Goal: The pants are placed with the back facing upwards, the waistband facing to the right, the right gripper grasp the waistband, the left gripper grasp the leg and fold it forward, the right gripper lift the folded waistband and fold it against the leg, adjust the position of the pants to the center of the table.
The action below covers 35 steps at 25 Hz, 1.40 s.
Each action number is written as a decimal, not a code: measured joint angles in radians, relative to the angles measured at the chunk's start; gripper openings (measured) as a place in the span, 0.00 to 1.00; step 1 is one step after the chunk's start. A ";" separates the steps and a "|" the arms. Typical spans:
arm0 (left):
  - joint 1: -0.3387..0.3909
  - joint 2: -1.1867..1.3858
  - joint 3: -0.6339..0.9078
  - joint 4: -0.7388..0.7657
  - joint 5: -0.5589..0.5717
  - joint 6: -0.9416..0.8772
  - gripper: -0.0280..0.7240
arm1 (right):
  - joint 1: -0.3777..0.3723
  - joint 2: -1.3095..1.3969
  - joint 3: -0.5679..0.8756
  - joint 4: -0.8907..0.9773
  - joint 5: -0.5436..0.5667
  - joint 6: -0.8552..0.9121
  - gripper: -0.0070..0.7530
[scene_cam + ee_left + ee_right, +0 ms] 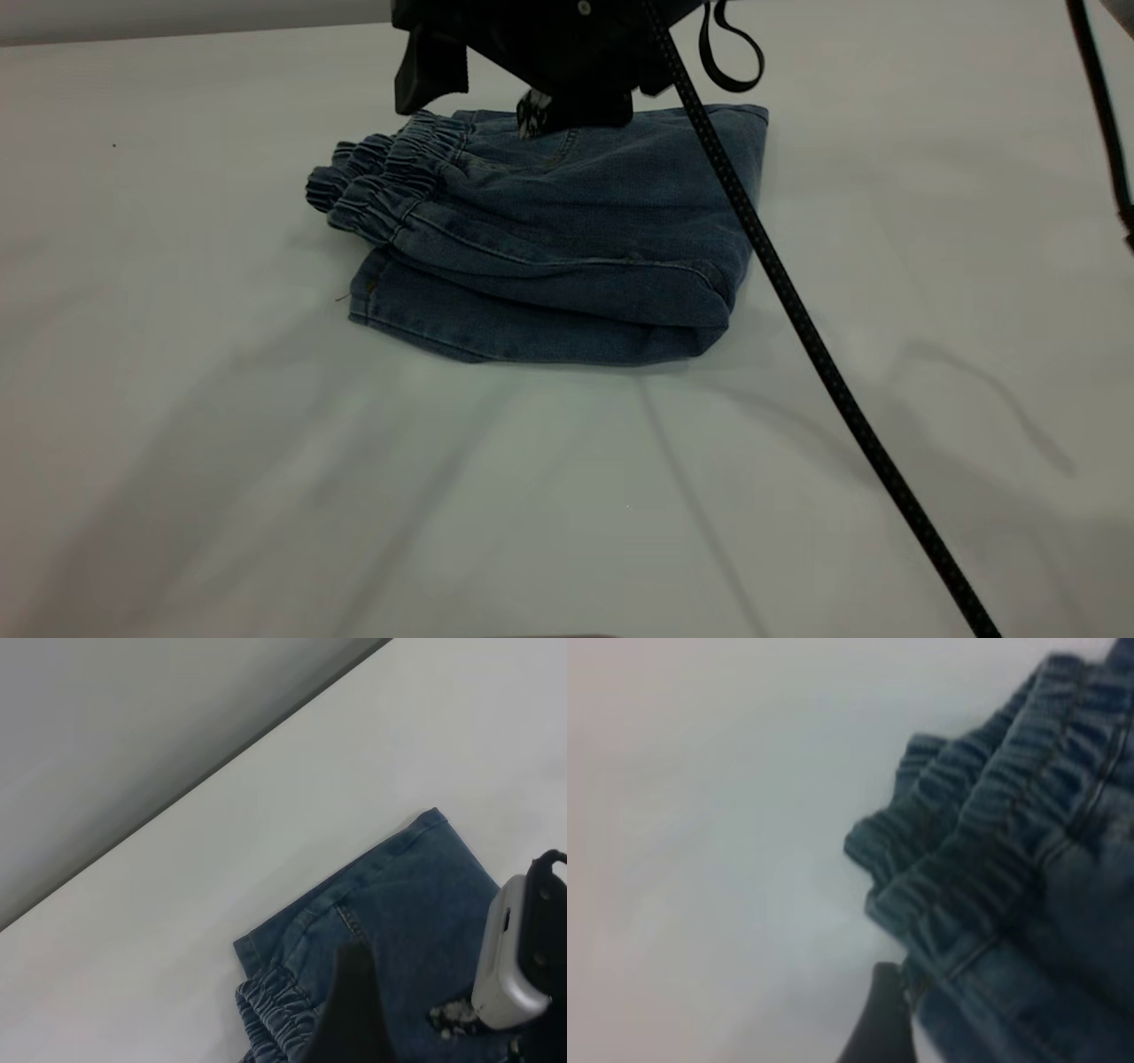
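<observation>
Bare table point(177, 443) around folded pants point(567, 239)

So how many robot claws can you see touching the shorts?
0. The right gripper, with its white-scuffed tip, hovers above the folded pants. The left gripper is partly visible above the pants too.

Black end effector point(496, 93), white-scuffed tip, braided cable point(797, 310)

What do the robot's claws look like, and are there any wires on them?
The right gripper is black and angular, with wedge-shaped fingers; one tip is scuffed speckly white, and a silver-white cylinder sits on its body. A black braided cable trails from it, and a flat black strap loop hangs nearby. The left gripper is partly in view.
</observation>
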 joint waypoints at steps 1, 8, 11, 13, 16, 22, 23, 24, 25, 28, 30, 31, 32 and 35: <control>0.000 0.000 0.000 0.000 0.000 0.003 0.77 | -0.001 0.005 -0.008 -0.054 0.031 0.035 0.78; 0.000 0.000 0.000 0.000 0.000 0.023 0.77 | -0.001 0.010 -0.142 -0.597 0.294 0.488 0.75; 0.000 -0.005 0.000 0.001 0.000 0.023 0.77 | -0.001 0.017 -0.240 -0.889 0.398 0.787 0.73; 0.000 -0.017 0.000 0.002 0.001 0.025 0.77 | -0.001 0.039 -0.316 -1.088 0.458 1.012 0.73; 0.000 -0.035 0.000 0.001 -0.003 0.025 0.77 | -0.001 0.106 -0.429 -1.264 0.558 1.288 0.73; 0.000 -0.037 0.000 0.000 -0.002 0.025 0.77 | -0.001 0.298 -0.702 -1.266 0.726 1.499 0.71; 0.000 -0.037 0.000 0.000 -0.002 0.025 0.77 | -0.001 0.320 -0.754 -1.253 0.733 1.532 0.70; 0.000 -0.037 0.000 0.000 -0.002 0.025 0.77 | -0.001 0.341 -0.802 -1.246 0.733 1.564 0.70; 0.000 -0.037 0.000 0.000 0.000 0.025 0.77 | -0.001 0.357 -0.844 -1.241 0.733 1.592 0.69; 0.000 -0.037 0.000 0.000 0.001 0.025 0.77 | 0.003 0.394 -0.916 -1.243 0.730 1.683 0.68; 0.000 -0.037 0.000 -0.003 0.001 0.025 0.77 | 0.006 0.424 -0.927 -1.254 0.731 1.738 0.68; 0.000 -0.037 0.000 -0.006 0.002 0.025 0.77 | 0.008 0.438 -0.928 -1.260 0.732 1.767 0.68; 0.000 -0.037 0.000 -0.010 0.003 0.025 0.77 | 0.008 0.457 -0.929 -1.261 0.732 1.789 0.68; 0.000 -0.037 0.000 -0.019 0.005 0.025 0.77 | 0.009 0.507 -0.929 -1.262 0.732 1.844 0.68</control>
